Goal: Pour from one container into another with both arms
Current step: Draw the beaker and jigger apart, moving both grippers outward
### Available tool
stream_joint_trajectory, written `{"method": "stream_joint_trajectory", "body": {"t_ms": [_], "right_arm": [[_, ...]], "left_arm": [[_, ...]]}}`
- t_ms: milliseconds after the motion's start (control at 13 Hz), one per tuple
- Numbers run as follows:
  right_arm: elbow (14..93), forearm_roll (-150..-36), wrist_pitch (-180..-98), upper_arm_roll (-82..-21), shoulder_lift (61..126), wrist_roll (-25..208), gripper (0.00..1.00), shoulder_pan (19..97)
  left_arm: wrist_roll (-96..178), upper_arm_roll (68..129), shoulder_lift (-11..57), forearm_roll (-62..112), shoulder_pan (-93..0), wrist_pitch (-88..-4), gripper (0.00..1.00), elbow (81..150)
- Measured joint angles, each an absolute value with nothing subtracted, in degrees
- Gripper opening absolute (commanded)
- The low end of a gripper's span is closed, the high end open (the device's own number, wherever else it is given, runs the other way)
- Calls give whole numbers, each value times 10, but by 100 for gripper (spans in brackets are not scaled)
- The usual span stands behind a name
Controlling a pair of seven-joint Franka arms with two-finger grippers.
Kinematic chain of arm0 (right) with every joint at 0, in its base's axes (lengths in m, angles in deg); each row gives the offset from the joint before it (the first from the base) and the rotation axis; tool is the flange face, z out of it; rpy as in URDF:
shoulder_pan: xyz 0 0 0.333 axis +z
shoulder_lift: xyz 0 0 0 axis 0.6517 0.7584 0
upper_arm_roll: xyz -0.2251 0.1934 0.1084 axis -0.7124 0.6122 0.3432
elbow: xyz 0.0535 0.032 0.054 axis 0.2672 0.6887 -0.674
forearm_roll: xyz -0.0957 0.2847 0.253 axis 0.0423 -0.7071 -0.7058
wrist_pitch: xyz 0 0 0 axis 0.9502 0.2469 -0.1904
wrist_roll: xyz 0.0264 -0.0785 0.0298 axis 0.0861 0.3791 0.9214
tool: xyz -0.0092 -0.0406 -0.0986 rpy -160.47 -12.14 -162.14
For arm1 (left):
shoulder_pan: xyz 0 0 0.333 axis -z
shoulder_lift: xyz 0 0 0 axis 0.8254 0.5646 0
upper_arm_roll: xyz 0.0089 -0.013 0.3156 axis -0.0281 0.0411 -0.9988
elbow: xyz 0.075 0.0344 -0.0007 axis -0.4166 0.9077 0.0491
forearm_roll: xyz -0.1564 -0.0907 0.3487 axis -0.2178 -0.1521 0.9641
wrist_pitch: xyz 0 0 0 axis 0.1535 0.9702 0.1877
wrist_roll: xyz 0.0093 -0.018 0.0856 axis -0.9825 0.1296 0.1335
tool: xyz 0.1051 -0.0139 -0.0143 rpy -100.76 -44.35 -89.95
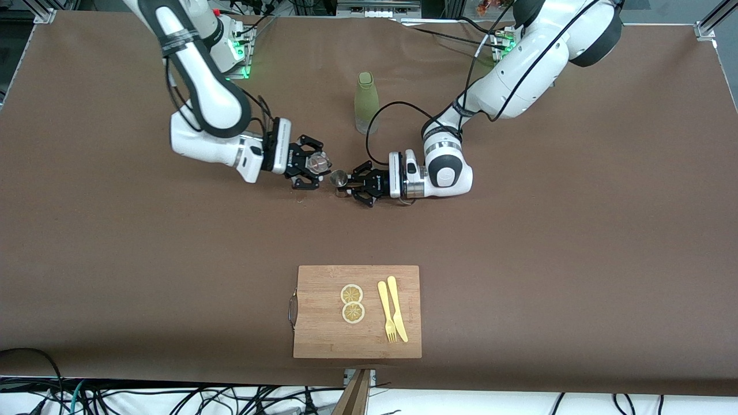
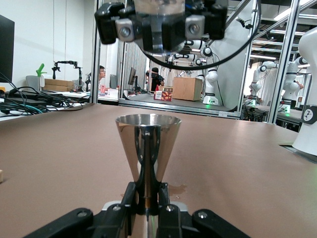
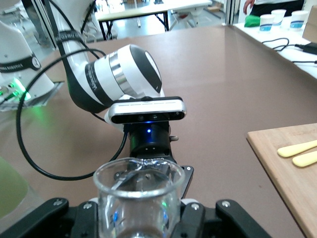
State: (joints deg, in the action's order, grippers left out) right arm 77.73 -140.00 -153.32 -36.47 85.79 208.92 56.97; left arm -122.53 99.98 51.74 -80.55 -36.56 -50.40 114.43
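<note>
My left gripper (image 1: 347,184) is shut on the narrow waist of a small metal cone-shaped cup (image 1: 339,178), which is held upright a little above the table at mid-table. In the left wrist view the cup (image 2: 147,141) rises from between the left gripper (image 2: 147,201). My right gripper (image 1: 316,165) is shut on a clear glass (image 1: 317,163), held tipped just above and beside the metal cup's rim. The same glass (image 2: 160,27) hangs above the cup in the left wrist view. The right wrist view shows the glass (image 3: 139,196) filling the right gripper (image 3: 139,220).
A pale green bottle (image 1: 366,102) stands upright, farther from the front camera than both grippers. A wooden cutting board (image 1: 323,334) with two lemon slices (image 1: 352,302), a yellow fork (image 1: 386,311) and knife (image 1: 398,308) lies near the front edge. A small wet stain (image 2: 181,189) marks the table by the cup.
</note>
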Motion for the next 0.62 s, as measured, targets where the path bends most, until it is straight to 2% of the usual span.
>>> {"method": "stream_joint_trajectory", "body": {"t_ms": [308, 615], "right_arm": [[777, -1400, -1446, -411, 856, 2122, 20, 538], [778, -1370, -1333, -455, 867, 2152, 20, 474]], "left_arm": [[-1226, 994, 517, -805, -368, -502, 0, 1143], [-1227, 988, 517, -781, -384, -485, 0, 1146]]}}
